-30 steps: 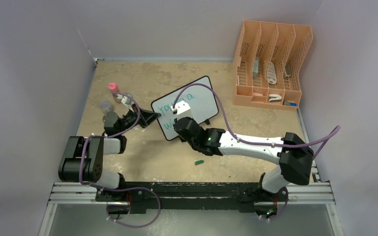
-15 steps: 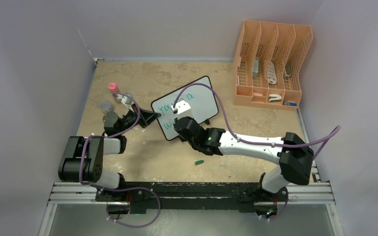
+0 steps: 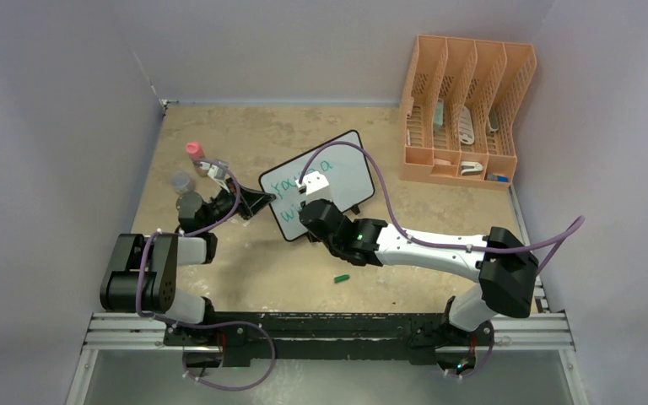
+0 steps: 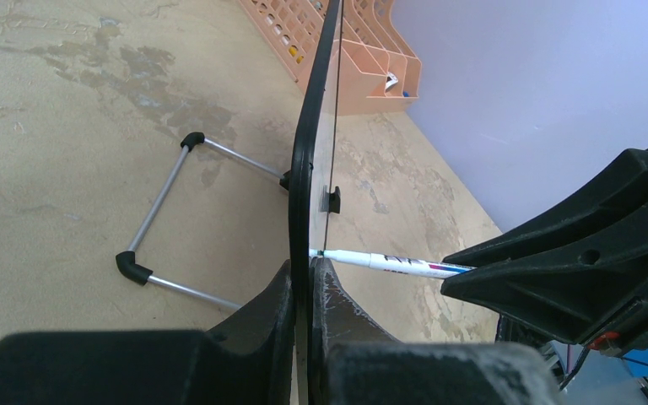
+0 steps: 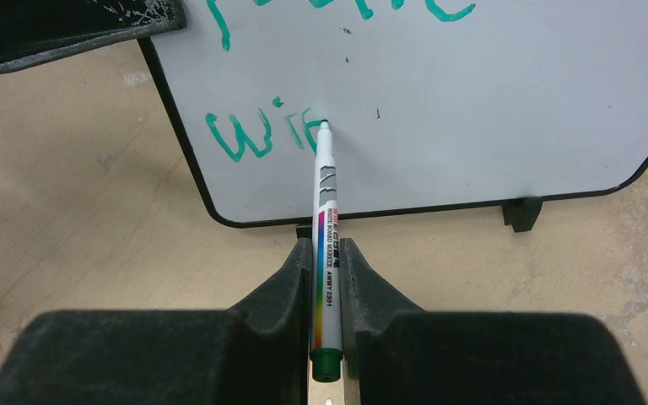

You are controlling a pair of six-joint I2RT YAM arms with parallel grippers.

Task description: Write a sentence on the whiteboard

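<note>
The whiteboard (image 3: 342,173) stands tilted on the table, black-framed. It also shows in the right wrist view (image 5: 489,110) and edge-on in the left wrist view (image 4: 304,169). The sentence (image 5: 257,135) is teal-green lettering in two lines, the lower line reading "wi" plus a fresh stroke; the upper line (image 3: 291,184) shows from above. My left gripper (image 4: 310,270) is shut on the board's left edge. My right gripper (image 5: 327,253) is shut on a white marker (image 5: 326,211), whose tip touches the board just right of the lower lettering. The marker also shows in the left wrist view (image 4: 388,263).
An orange file rack (image 3: 464,110) stands at the back right. A pink-capped bottle (image 3: 195,152) and a small grey jar (image 3: 182,181) sit left of the board. A green marker cap (image 3: 342,278) lies on the table near the front. The board's wire stand (image 4: 160,211) rests behind it.
The right gripper with the marker has shifted slightly right along the lower line. The left arm and board have not moved.
</note>
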